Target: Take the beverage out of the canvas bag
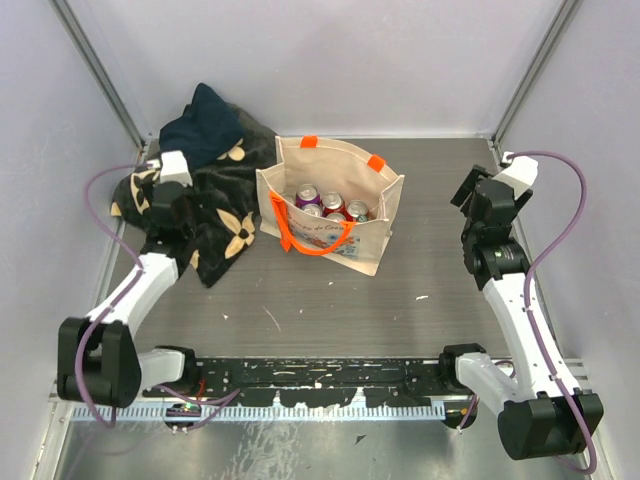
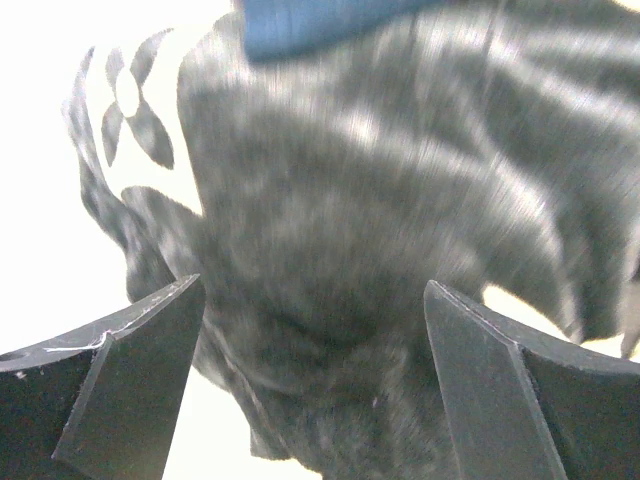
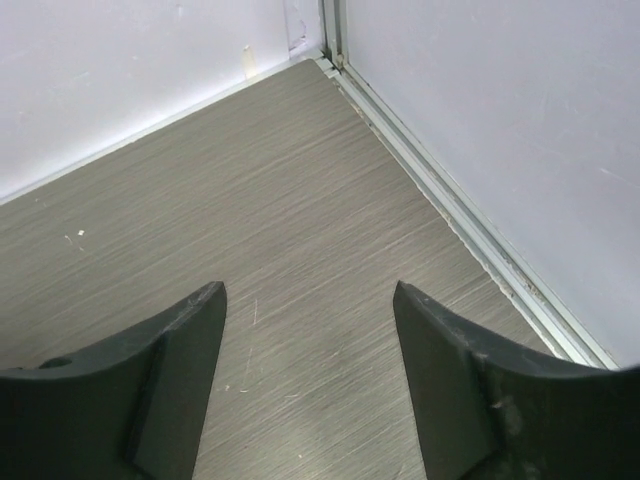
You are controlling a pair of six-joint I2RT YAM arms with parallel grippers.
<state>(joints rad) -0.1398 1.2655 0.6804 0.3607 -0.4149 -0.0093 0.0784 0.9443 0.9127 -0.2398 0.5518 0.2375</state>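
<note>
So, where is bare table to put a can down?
Bare table lies on the near side of the canvas bag and between the bag and the right tool. Crowded: the blanket fills the left, under the left tool.

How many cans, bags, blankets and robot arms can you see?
Cans: at least 4 tops show inside the bag; more may be hidden
Canvas bag: 1
Floral blanket: 1
Robot arms: 2, the left arm and the right arm
Total: at least 8
</note>
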